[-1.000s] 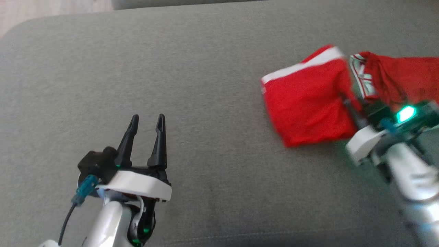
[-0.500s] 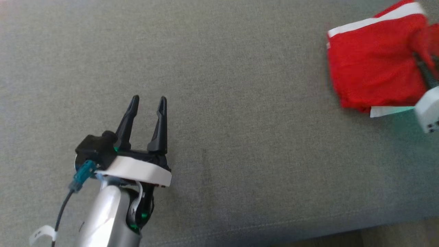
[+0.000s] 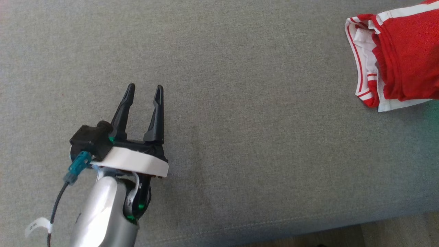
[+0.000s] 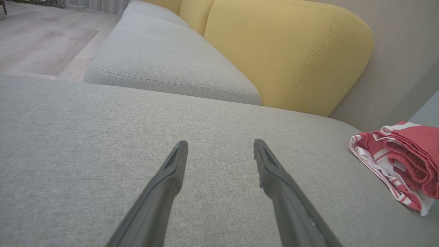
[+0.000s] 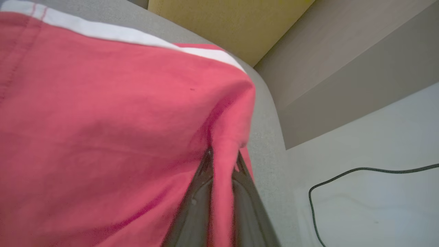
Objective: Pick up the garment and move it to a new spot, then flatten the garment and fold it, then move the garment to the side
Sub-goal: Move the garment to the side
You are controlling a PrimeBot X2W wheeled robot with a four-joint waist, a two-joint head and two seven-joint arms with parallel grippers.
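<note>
The garment is red with white bands, folded into a bundle at the far right of the grey sofa seat; the left wrist view has it at its right edge. In the right wrist view my right gripper is shut on a pinch of the garment's red cloth, near the seat's end. My left gripper stands open over bare seat at the lower left, far from the garment, its fingers with nothing between them.
Yellow back cushions and a second grey seat lie beyond. A wood floor lies at the far left. The seat's front edge runs along the bottom. Past the seat's right end, a black cable lies on a pale floor.
The head camera has tipped down. The folded garment has been carried right, onto the striped red cloth that lay beside it, whose edge now shows at the left. The left gripper has moved a little.
</note>
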